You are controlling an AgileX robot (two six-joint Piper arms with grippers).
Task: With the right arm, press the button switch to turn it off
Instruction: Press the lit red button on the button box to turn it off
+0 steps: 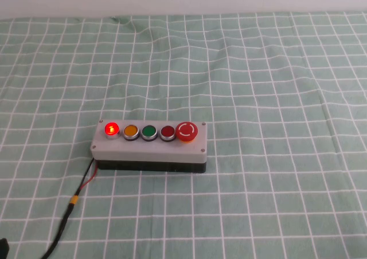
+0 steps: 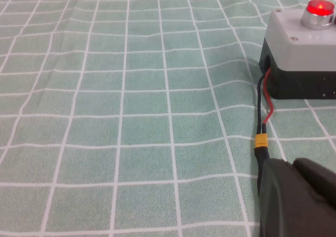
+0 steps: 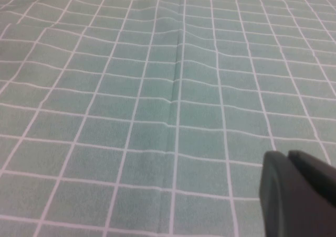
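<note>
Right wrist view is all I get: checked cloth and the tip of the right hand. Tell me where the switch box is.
Observer: In the high view the switch box sits on the cloth, a little to the robot's left of centre. The right hand, shut, has only cloth in front of it.
Operator: Give me the state of its light.
Observer: The lamp at the box's left end glows red.
Operator: Report the left hand.
Observer: The left hand, shut, is low over the cloth. It is beside the cable that leaves the box's left end.
</note>
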